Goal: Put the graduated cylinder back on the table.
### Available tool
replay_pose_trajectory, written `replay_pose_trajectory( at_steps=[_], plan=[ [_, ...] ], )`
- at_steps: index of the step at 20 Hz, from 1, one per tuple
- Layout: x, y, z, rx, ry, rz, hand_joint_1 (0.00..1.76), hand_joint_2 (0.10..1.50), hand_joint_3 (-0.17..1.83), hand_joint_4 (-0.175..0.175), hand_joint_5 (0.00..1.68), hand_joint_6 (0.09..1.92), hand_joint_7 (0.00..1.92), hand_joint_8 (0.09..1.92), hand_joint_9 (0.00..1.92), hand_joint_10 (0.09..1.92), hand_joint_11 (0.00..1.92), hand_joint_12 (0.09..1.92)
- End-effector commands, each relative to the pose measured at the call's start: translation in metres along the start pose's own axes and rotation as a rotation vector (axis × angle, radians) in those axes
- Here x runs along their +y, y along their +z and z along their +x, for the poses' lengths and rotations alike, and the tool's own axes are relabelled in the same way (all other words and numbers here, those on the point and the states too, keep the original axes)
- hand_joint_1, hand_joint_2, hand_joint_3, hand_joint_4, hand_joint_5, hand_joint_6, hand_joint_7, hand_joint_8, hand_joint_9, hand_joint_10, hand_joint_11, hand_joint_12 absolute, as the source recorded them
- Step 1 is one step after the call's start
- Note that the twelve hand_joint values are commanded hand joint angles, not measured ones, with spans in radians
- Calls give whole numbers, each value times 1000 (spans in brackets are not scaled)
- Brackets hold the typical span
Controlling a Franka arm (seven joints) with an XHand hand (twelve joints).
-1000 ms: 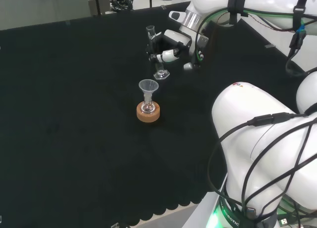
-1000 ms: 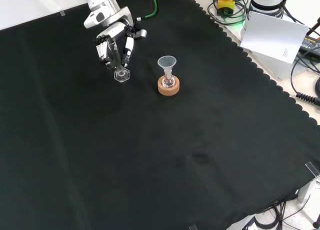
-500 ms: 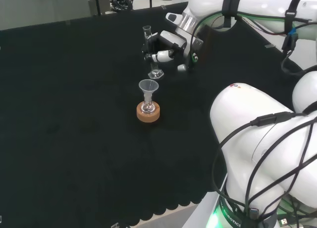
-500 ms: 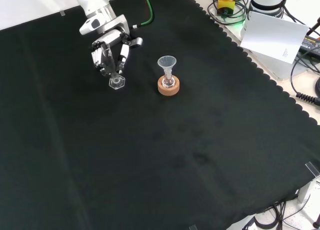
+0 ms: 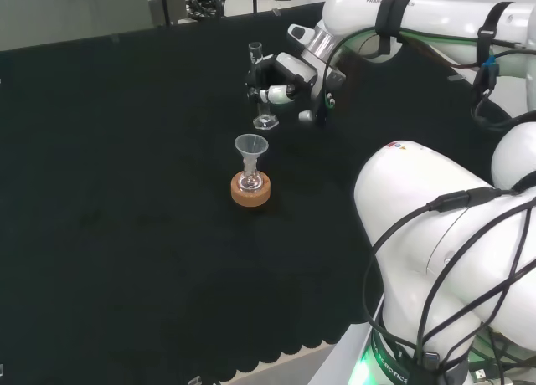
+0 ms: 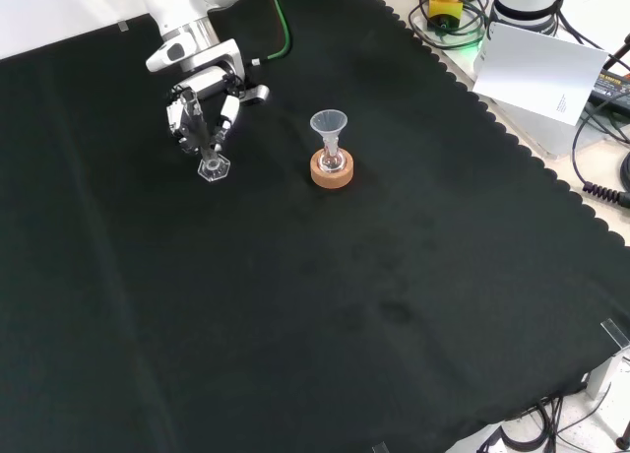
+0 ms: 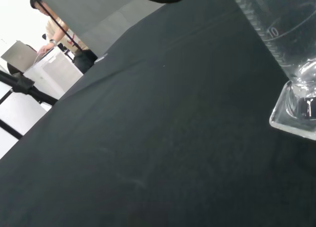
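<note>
The hand [image 6: 202, 103] has its fingers [image 5: 270, 92] curled around the upright graduated cylinder [image 5: 259, 88], at 9 o'clock from the funnel [image 6: 329, 129] in the front view, its base near the worktop [image 6: 345, 305].

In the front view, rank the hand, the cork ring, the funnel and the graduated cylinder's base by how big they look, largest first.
1. hand
2. cork ring
3. funnel, close to the ring, so that order is unsure
4. graduated cylinder's base
</note>
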State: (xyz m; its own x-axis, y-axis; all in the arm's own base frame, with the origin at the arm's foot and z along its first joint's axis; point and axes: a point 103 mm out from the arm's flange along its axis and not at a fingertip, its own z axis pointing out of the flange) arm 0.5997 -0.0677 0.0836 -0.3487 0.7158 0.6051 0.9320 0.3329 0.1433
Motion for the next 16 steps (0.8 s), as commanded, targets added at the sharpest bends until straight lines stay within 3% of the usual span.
replay_pose_trajectory(
  at_steps=[1,8,10,11,13,16],
  plan=[
    [-3,2,-11,10,18,-19,1386,1078,1,-175,992,960,912,1094,1151,774,1163,824],
    [-10,4,-16,39,15,-6,1378,1105,1,-175,934,1048,840,1178,1103,870,1112,868],
    [-11,3,-16,53,5,1,1291,1140,-1,-175,895,1110,882,1155,1106,672,1082,903],
    [-11,3,-16,53,3,3,1233,1148,-3,-175,893,1116,884,1035,1108,580,1073,919],
    [-13,2,-15,40,-1,9,1229,1129,-69,-101,838,908,888,780,1121,423,1050,928],
    [-16,1,-14,38,-3,15,1198,1112,-160,-52,791,747,851,630,1123,308,971,980]
  ],
)
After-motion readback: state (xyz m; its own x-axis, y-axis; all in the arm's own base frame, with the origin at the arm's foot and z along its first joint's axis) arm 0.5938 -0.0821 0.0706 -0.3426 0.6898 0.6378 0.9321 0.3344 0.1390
